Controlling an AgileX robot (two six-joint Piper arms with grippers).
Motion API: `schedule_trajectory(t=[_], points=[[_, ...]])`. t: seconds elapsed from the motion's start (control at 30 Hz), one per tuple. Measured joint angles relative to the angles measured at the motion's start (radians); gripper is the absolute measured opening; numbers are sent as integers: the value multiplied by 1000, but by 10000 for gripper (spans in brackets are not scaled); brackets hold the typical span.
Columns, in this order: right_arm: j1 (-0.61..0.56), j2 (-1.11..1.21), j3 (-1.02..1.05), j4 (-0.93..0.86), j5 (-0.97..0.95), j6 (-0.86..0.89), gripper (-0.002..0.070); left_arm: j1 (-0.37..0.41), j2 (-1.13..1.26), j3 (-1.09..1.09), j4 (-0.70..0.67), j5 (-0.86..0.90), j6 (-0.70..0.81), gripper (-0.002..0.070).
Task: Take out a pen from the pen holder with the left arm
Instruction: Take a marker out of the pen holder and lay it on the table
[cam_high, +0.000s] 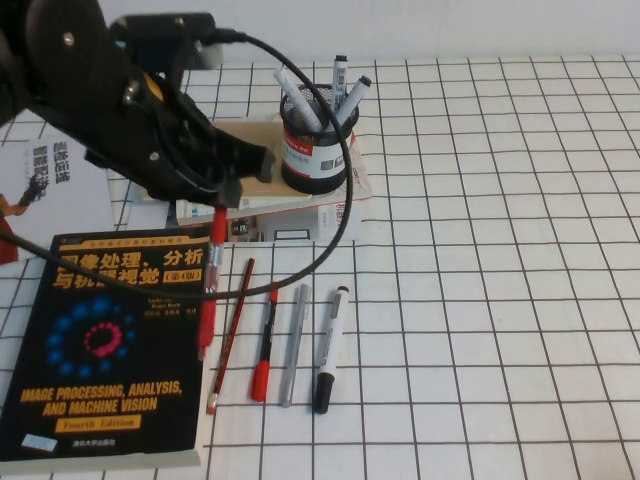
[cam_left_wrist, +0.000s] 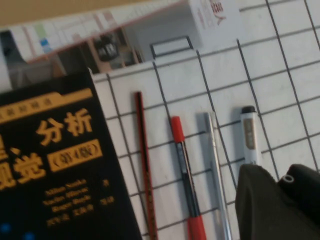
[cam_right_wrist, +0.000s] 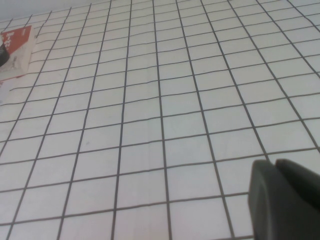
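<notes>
so the pull itself looks basically done. the left pincer (cam_high: 222, 200) is up over the near-left part of the counter (cam_high: 500, 300), clenched on the top end of a red pen (cam_high: 208, 290). that pen hangs down from it, right along the right edge of the black book (cam_high: 100, 340). the pen holder (cam_high: 315, 150) sits well behind and to the right, and the red pen is fully clear of it.

a few markers (cam_high: 340, 85) are in the holder, and a row of pens (cam_high: 296, 340) lies on the counter just right of the hanging one (looks like the drop-off spot to me).

what's left, i'd guess: lower the red pen, lay it down by that row, let go. nothing set down yet for this one.

the right pincer (cam_right_wrist: 287, 200) only shows in its own camera, parked over bare grid away from everything. can't tell its state.
</notes>
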Motion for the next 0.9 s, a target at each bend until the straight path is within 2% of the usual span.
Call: schedule_trajectory(t=[0.13,0.27,0.9], points=[[0,0,0,0,0,0,-16,22,98,0,-133,17,49,64],[0,0,0,0,0,0,-16,41,200,0,-199,17,66,64],[0,0,0,0,0,0,-17,95,434,-60,-225,-56,105,64]])
